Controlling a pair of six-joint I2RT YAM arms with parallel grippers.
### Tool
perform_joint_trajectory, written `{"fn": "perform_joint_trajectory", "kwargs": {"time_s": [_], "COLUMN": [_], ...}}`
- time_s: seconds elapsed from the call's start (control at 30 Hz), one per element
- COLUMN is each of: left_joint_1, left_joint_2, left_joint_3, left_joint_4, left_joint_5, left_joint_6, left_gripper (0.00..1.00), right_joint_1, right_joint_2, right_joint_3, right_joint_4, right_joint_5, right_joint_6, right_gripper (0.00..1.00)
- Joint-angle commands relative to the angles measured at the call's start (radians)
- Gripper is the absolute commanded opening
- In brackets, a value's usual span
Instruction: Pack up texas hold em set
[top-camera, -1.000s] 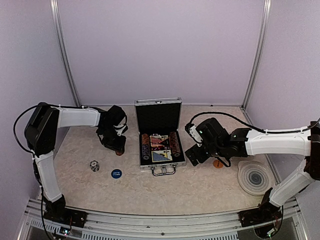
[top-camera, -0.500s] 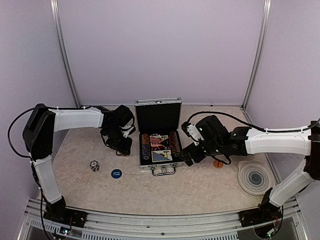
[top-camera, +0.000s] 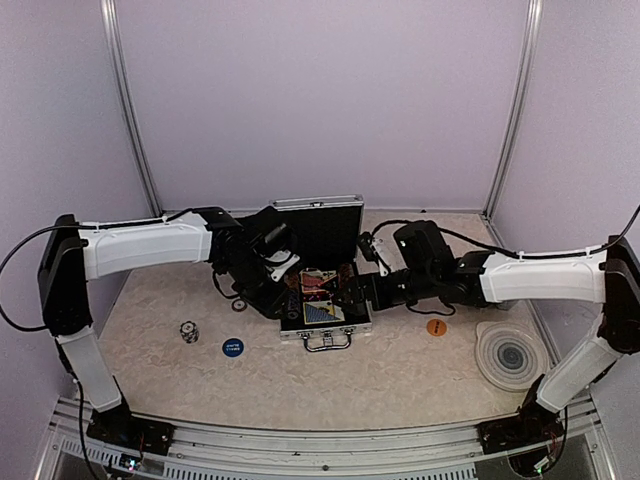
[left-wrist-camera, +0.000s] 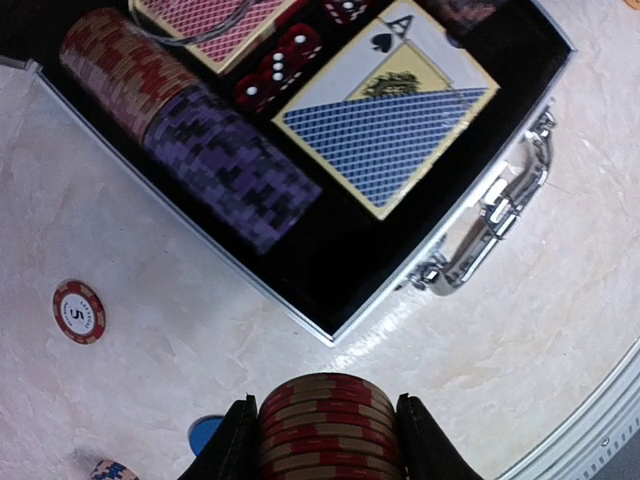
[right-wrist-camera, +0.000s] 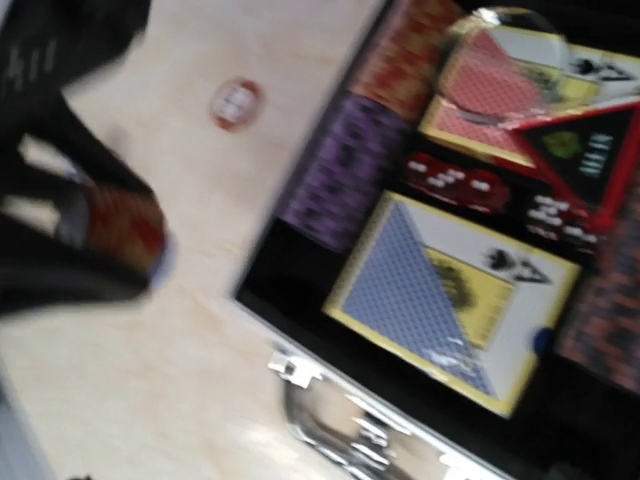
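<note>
Left wrist view: your left gripper (left-wrist-camera: 325, 445), clenched on a stack of red chips (left-wrist-camera: 328, 415), faces the open case (left-wrist-camera: 330, 335) at 12 o'clock, with the empty end of its chip row (left-wrist-camera: 225, 170) nearest, while your right gripper (top-camera: 347, 293) hangs released over the case.

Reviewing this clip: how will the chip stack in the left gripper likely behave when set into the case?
The chip stack shows separate discs, so it probably isn't rigid and may spill once the left gripper eases. Round chips could roll on edge; several loose chips lie outside the case.
</note>
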Motion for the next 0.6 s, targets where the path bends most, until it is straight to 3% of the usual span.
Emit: {"fn": "perform_joint_trajectory", "kwargs": {"time_s": [0.0,0.57], "left_joint_1": [-0.05,-0.169], "left_joint_2": [-0.057,-0.048], "left_joint_3": [0.047,0.108], "left_joint_4": [-0.049,-0.07], "left_joint_5": [0.029,0.041], "left_joint_6": [0.014,-0.002], "left_gripper": [0.0,0.0], "right_joint_1": [-0.06,-0.076], "right_joint_2": [0.003,0.19], "right_joint_3": [-0.065,-0.111], "right_joint_4": [0.211,0.642], "right_joint_5": [-0.223,-0.56], "right_joint_6": [0.169,0.526], "right_gripper": [0.98,0.95]}}
